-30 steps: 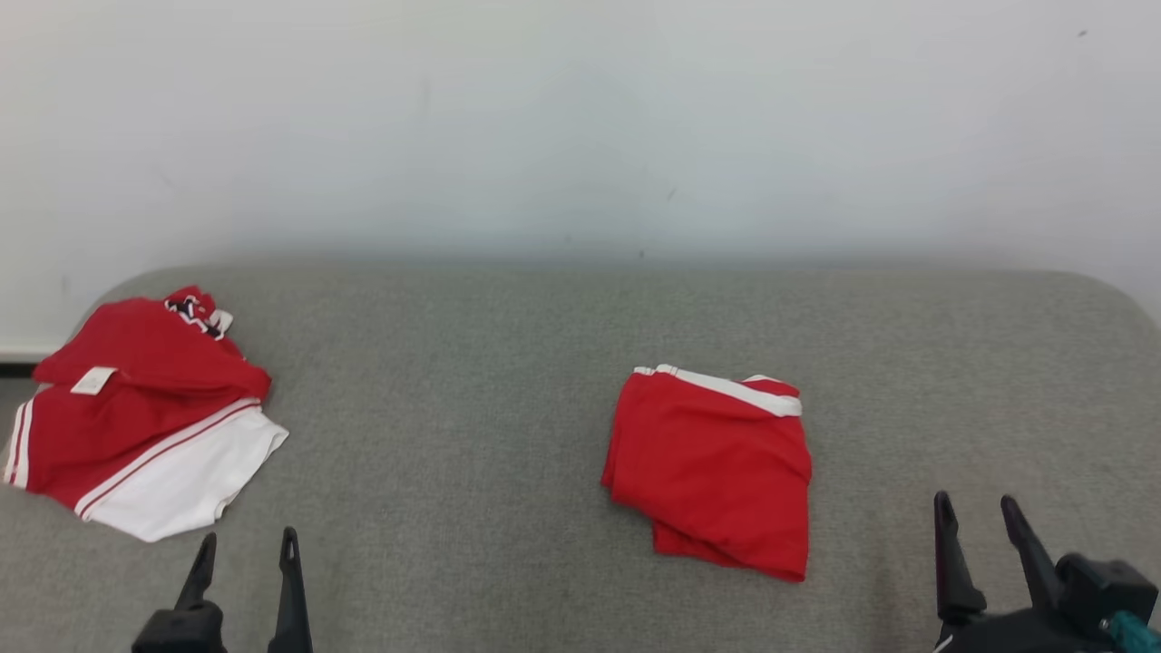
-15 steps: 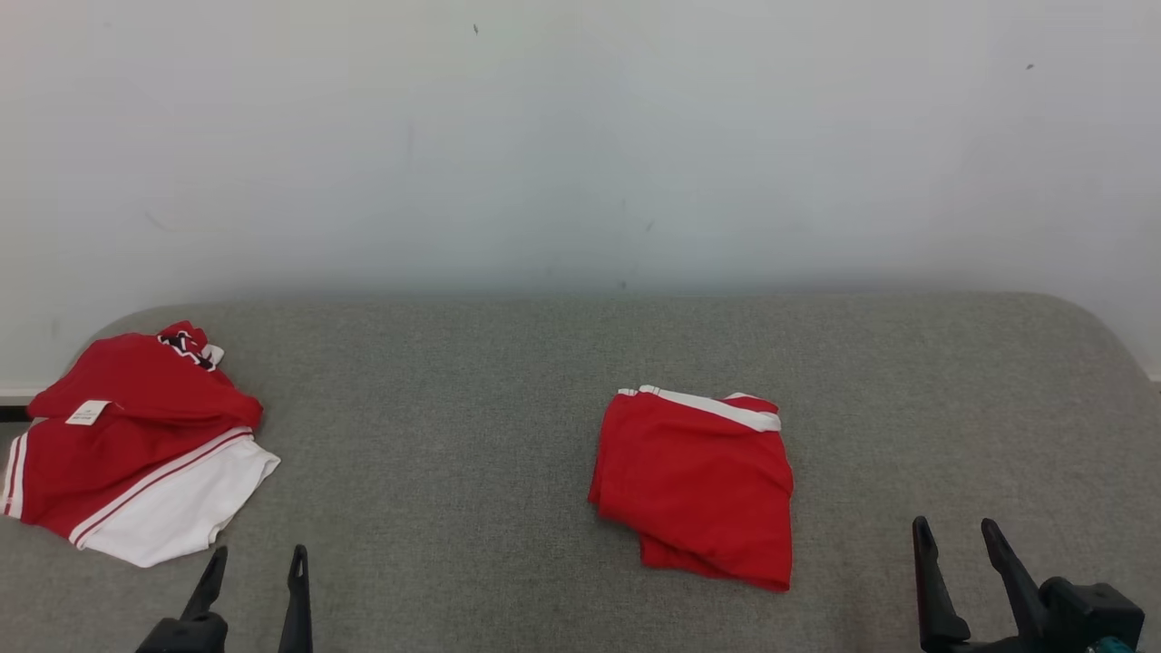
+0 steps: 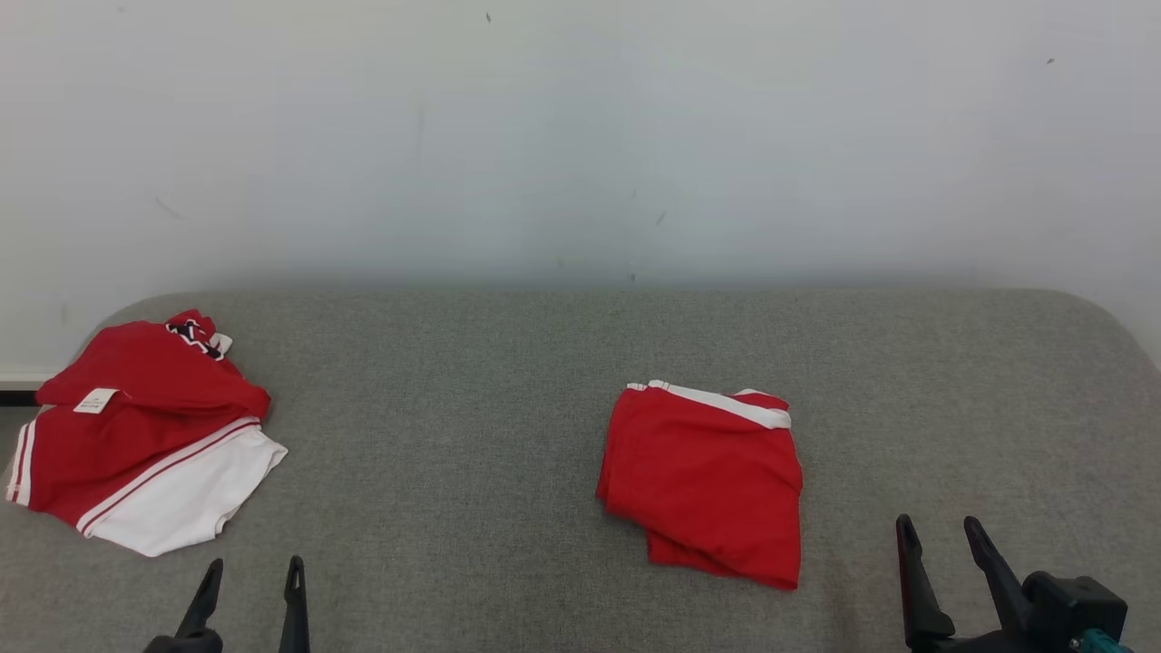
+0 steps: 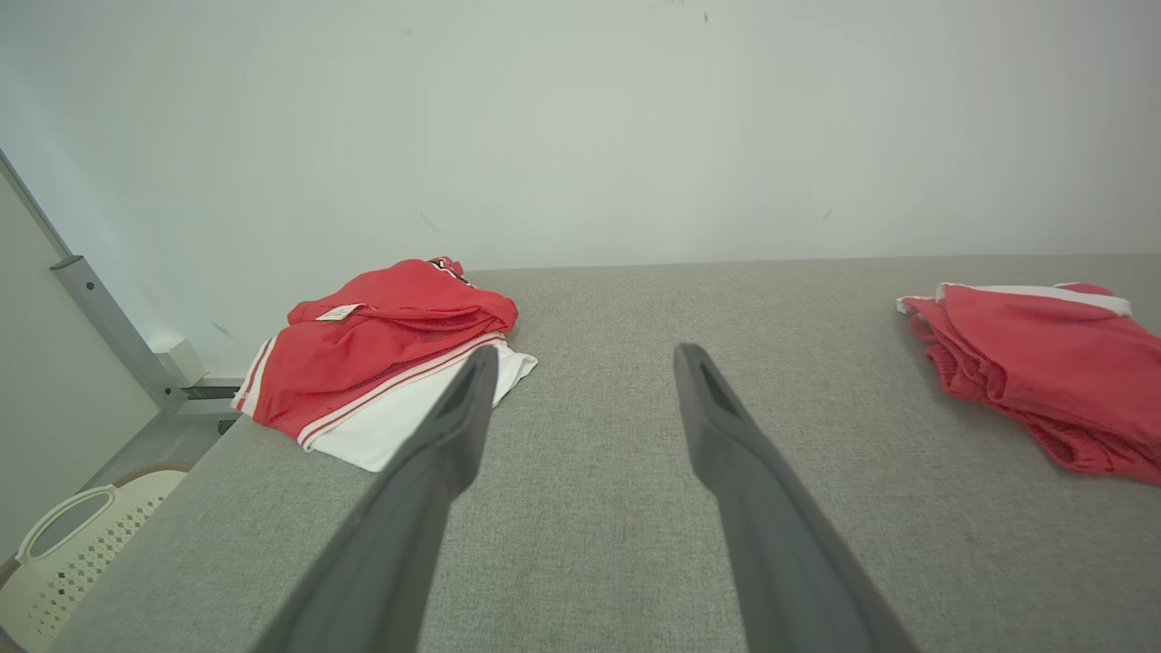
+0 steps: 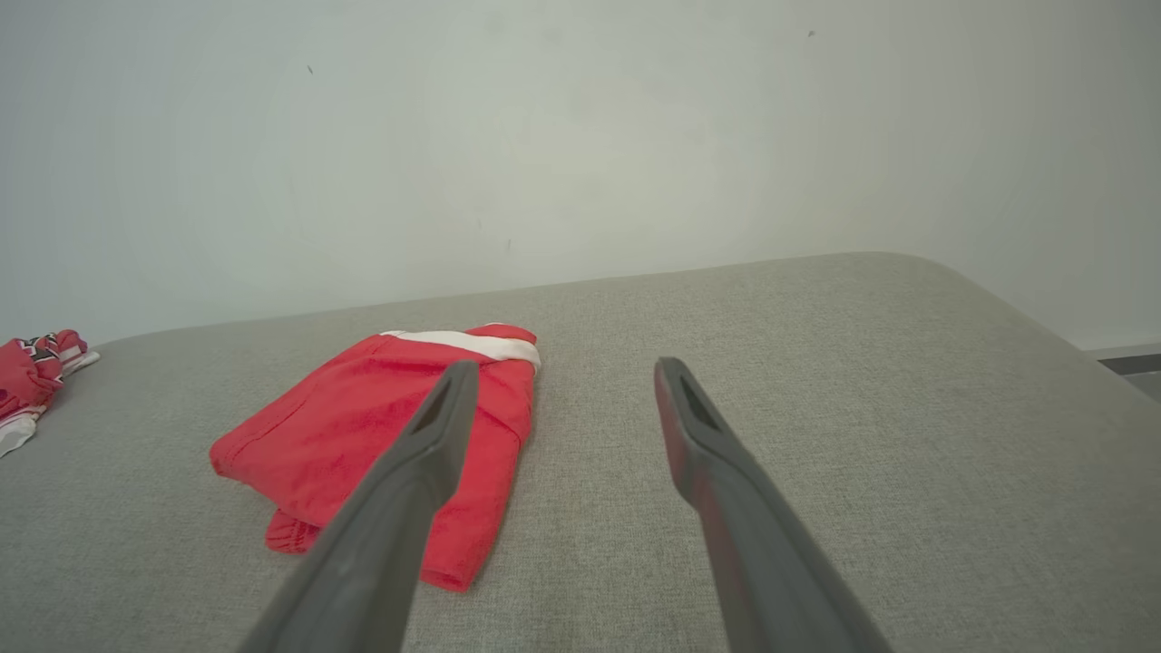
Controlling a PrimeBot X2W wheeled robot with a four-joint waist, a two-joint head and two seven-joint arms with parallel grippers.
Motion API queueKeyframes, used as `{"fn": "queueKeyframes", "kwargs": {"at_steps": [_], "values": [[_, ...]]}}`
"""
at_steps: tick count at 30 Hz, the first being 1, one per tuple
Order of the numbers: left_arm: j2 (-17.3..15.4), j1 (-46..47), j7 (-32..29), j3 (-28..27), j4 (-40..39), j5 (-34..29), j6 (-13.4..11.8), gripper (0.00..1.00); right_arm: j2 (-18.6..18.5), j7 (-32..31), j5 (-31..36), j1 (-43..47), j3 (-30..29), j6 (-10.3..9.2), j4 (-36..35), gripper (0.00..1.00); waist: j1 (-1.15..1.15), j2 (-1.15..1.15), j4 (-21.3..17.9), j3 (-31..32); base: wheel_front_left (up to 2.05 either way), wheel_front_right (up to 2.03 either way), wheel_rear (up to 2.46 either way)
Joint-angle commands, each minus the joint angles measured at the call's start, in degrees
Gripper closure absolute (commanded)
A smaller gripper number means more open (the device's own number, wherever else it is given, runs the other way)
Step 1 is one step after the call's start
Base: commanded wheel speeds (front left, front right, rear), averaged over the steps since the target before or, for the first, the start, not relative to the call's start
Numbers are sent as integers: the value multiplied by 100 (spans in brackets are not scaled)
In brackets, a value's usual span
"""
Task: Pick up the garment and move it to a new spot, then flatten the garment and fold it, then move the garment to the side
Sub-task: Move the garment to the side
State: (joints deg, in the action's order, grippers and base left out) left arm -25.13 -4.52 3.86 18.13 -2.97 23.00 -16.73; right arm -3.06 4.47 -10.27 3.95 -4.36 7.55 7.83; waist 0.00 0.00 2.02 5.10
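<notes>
Grey fabric desk (image 3: 508, 381): left fingers (image 3: 293, 599) and right fingers (image 3: 912, 571) spread, empty; crumpled red-and-white garment (image 3: 136, 426) looks soft, limp, so pinch a raised fold.

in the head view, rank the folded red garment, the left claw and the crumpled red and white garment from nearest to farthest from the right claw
1. folded red garment, just up and left of the right claw.
2. left claw, across at the lower left.
3. crumpled red and white garment, far left and further back.
</notes>
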Motion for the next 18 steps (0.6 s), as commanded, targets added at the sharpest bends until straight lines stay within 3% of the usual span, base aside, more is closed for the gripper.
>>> {"fn": "queueKeyframes", "kwargs": {"at_steps": [1, 18], "values": [[-7, -26, 3, -5, -22, 7, -28, 0, 6, -8, -25, -35, 14, -10, -1, 0, 0, 0, 1, -1, 0, 0, 0], [-25, 66, -28, 78, 53, 3, -70, 0, -17, -56, -27, -109, 24, -10, 179, 0, 0, 0, 62, -25, 0, 0, 0]]}}
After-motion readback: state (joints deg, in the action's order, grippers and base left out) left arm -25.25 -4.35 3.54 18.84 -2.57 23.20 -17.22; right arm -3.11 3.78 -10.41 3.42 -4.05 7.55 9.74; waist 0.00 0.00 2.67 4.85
